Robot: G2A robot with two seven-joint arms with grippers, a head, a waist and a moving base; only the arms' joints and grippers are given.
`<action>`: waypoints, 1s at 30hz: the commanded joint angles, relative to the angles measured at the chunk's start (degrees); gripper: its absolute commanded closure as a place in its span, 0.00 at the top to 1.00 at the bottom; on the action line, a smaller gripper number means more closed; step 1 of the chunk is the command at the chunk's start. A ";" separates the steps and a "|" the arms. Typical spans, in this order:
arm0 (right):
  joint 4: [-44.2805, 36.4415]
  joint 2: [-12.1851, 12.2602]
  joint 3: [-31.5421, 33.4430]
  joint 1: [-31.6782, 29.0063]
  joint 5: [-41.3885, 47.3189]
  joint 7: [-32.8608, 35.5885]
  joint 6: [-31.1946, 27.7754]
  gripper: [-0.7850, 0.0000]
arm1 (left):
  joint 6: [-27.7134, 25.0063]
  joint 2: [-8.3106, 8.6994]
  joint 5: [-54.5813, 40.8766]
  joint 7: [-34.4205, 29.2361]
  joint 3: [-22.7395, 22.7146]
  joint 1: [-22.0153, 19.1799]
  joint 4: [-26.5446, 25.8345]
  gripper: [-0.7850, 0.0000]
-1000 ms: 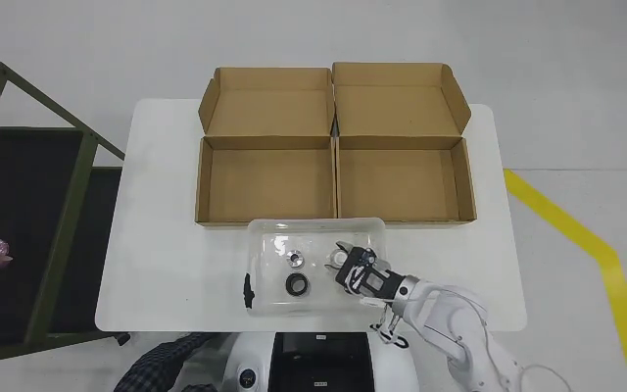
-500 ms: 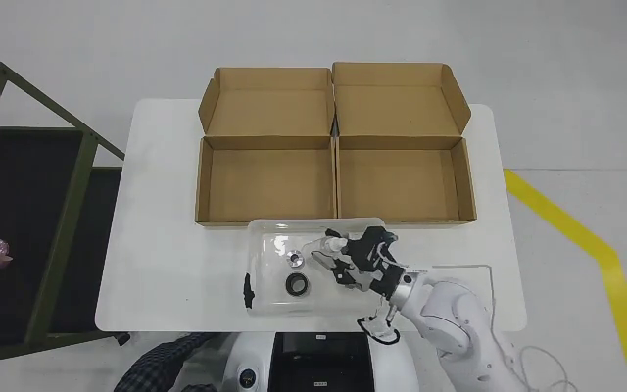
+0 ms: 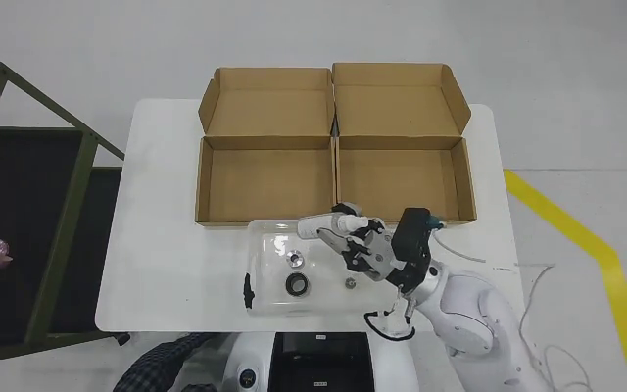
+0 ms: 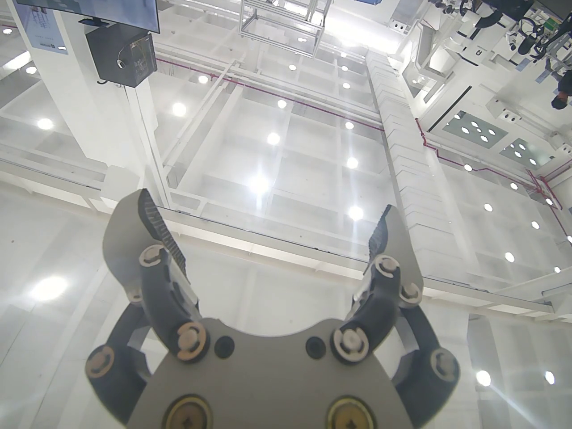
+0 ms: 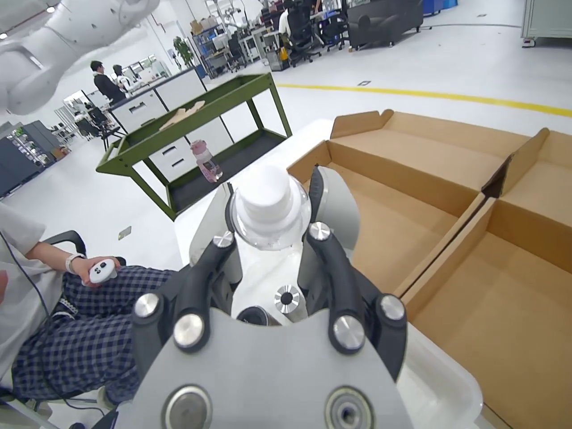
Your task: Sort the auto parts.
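While our right fingers [image 5: 333, 200] clasp the white-capped part [image 5: 266, 200] above the tray [image 3: 257, 227], left fingers [image 4: 129, 234] spread empty, we judge this the carry; next comes lowering it into a box [image 3: 397, 186]

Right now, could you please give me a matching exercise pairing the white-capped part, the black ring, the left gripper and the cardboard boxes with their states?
1. white-capped part
2. black ring
3. left gripper
4. cardboard boxes

A. lids folded back
B. lying in the clear tray
C. open, holding nothing
D. clamped in the right gripper

Pairs: 1-D, 2-B, 3-C, 4-A.
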 commanded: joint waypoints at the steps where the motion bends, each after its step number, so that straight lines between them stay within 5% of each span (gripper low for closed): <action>1: -0.35 0.05 0.53 0.14 1.17 -0.38 0.11 0.00 | 0.00 0.00 0.00 0.00 0.00 0.00 0.00 1.00; 30: -3.55 0.81 7.97 0.51 9.48 -1.57 1.58 0.00 | 0.00 0.00 0.00 0.00 0.00 0.00 0.00 1.00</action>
